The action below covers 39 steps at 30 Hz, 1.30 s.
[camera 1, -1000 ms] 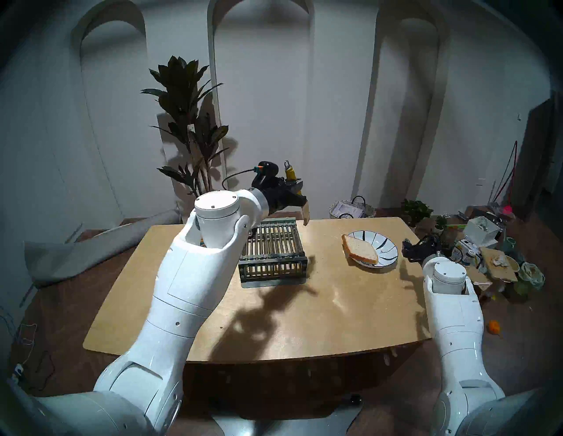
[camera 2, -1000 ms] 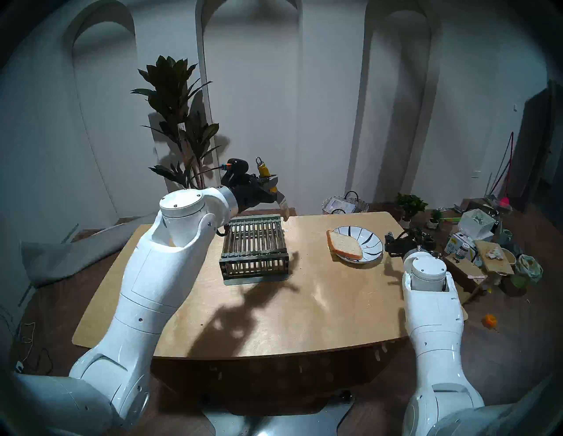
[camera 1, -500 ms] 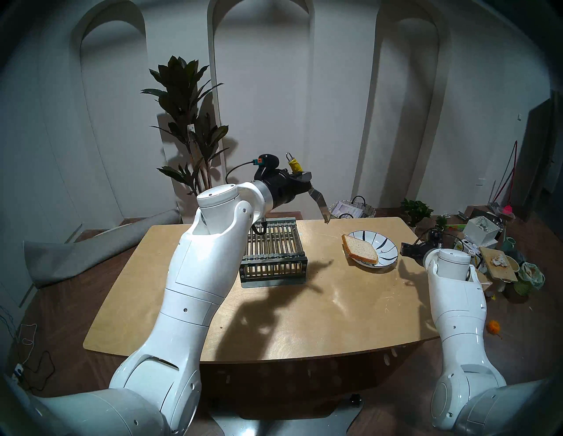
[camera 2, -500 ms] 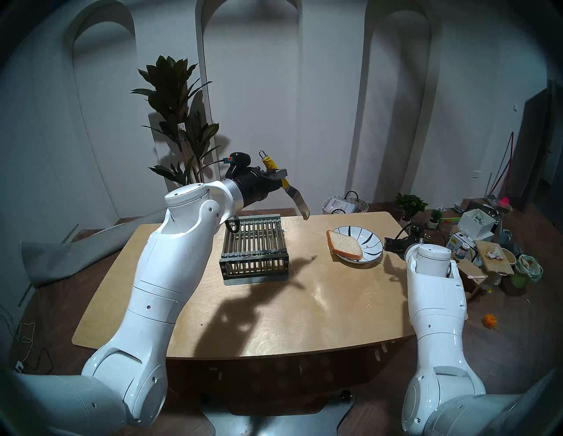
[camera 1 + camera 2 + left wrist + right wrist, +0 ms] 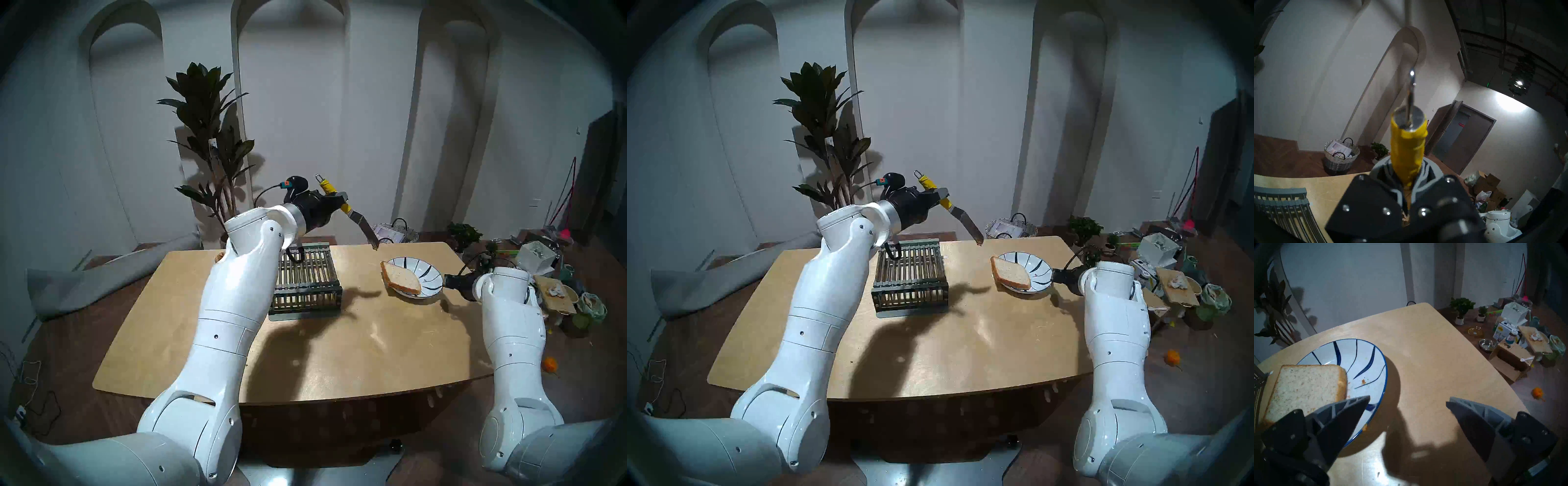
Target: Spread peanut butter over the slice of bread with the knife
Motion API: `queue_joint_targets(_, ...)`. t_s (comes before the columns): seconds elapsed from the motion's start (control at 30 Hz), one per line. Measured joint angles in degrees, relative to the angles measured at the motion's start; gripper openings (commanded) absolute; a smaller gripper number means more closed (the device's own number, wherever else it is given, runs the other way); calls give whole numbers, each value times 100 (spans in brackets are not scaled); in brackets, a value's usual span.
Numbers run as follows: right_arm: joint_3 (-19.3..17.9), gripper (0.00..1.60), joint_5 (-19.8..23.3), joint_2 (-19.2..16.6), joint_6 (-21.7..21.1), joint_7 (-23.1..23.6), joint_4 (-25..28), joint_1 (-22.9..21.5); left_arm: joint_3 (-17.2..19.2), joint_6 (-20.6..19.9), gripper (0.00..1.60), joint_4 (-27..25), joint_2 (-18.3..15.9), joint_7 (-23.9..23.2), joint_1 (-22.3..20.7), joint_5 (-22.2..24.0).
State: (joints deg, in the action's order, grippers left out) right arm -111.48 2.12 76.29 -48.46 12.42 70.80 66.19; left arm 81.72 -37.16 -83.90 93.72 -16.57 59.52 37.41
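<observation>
My left gripper (image 5: 339, 200) is clamped on the knife (image 5: 349, 212), pads across the yellow handle; in the left wrist view the handle runs up out of the closed jaws, loop end away from them, blade hidden behind the gripper body. From the head views the knife's long axis runs as a diagonal: loop up and back on my left side of the gripper, blade down and out to my right, tip hanging in the air above the far edge of the table (image 5: 339, 356). Small tan dab on the tip, likely peanut butter; too small to be sure. The bread (image 5: 402, 278) lies below and to the right of the tip, nearer me, well apart from it, lying over the left rim of the plate (image 5: 431, 275) and bare on top. Judgement: the blade already points roughly toward the slice, so the next move is down and right along that line. My right gripper (image 5: 1407, 400) stands wide apart and empty, just beside the plate's right rim, far closer to the bread than the left. The rack (image 5: 305, 278) sits below my left wrist. Only a sliver of the jar's top shows beside my left forearm.
</observation>
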Motion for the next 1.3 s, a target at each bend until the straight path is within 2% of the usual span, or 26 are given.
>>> queue_joint_targets(0.17,-67,160,55,2,-233,5,21,-93,159,58,0,153,220,223,1,157)
queue_joint_targets(0.43,-119,160,89,31,-291,-82,-100,-236,253,166,0,330,449,528,1,246)
queue_joint_targets(0.8,-161,160,162,124,-56,-194,-549,-398,312,435,0,778,696,951,-2,258)
queue_joint_targets(1.3,-230,160,283,80,260,-134,-1189,-671,135,780,0,1247,989,1390,-40,229)
